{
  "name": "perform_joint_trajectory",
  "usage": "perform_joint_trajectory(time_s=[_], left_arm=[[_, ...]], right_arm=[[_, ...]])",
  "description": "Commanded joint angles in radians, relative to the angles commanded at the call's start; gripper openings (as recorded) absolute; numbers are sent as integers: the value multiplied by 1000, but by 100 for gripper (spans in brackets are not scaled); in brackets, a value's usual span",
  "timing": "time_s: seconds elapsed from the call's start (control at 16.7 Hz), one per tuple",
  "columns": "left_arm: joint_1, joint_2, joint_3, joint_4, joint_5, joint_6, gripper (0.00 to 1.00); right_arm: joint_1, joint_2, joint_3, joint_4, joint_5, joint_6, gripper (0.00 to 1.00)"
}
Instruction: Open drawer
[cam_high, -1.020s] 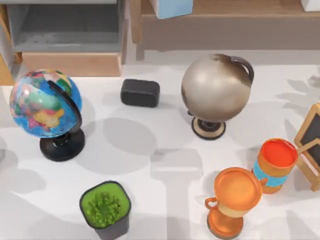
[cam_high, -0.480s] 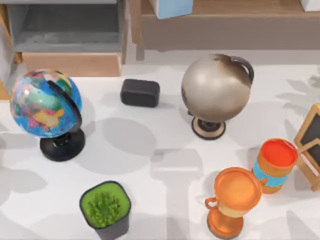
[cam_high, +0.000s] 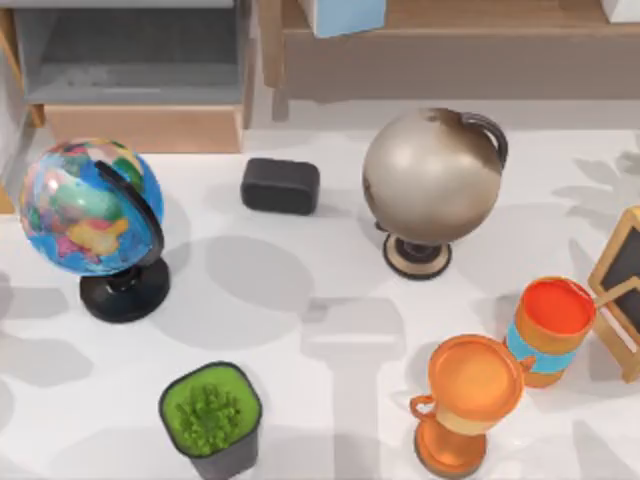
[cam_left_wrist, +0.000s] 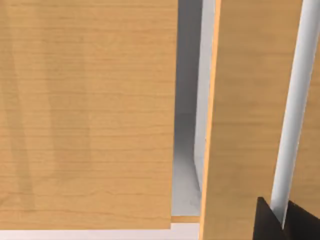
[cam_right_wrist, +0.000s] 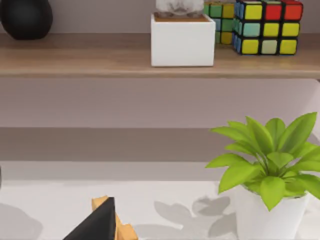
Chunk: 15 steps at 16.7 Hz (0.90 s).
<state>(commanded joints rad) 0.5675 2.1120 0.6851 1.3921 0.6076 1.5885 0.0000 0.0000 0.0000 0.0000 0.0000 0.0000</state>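
The drawer (cam_high: 8, 150) is a narrow sliver at the top view's far left edge: a pale grey inner panel with a thin light-wood rim at its near end. The left wrist view looks close along light-wood boards with a grey gap between them. There the drawer's pale bar handle runs down into my left gripper (cam_left_wrist: 281, 226), whose dark fingertips (cam_left_wrist: 262, 222) sit on either side of the handle, shut on it. My right gripper (cam_right_wrist: 97, 225) shows as a dark tip low in the right wrist view, off to the table's right.
A wide grey-lined box (cam_high: 140, 125) with a light-wood front stands back left, beside a shelf (cam_high: 450, 50). On the table are a coloured globe (cam_high: 90, 210), black block (cam_high: 280, 186), grey globe (cam_high: 432, 180), green pot (cam_high: 210, 415), orange trophy (cam_high: 470, 390), orange cup (cam_high: 552, 328) and chalkboard (cam_high: 625, 285).
The drawer's sliver at the left edge has lengthened and its wood rim has slid toward the table's front. Shadows at the table's left have shifted. The table objects stay put.
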Motion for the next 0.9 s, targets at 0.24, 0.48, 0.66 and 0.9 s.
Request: perform_joint_trajectory(time_s=[0.24,0.48,0.66,0.9], left_arm=[[69,-43,-119,65,70,2,0],[117,-76,-197,112,116,7,0],[117,-76,-197,112,116,7,0],[117,-76,-197,112,116,7,30]], right_arm=[[0,0,0,0,0,0,100],[0,0,0,0,0,0,100],[0,0,0,0,0,0,100],[0,0,0,0,0,0,100]])
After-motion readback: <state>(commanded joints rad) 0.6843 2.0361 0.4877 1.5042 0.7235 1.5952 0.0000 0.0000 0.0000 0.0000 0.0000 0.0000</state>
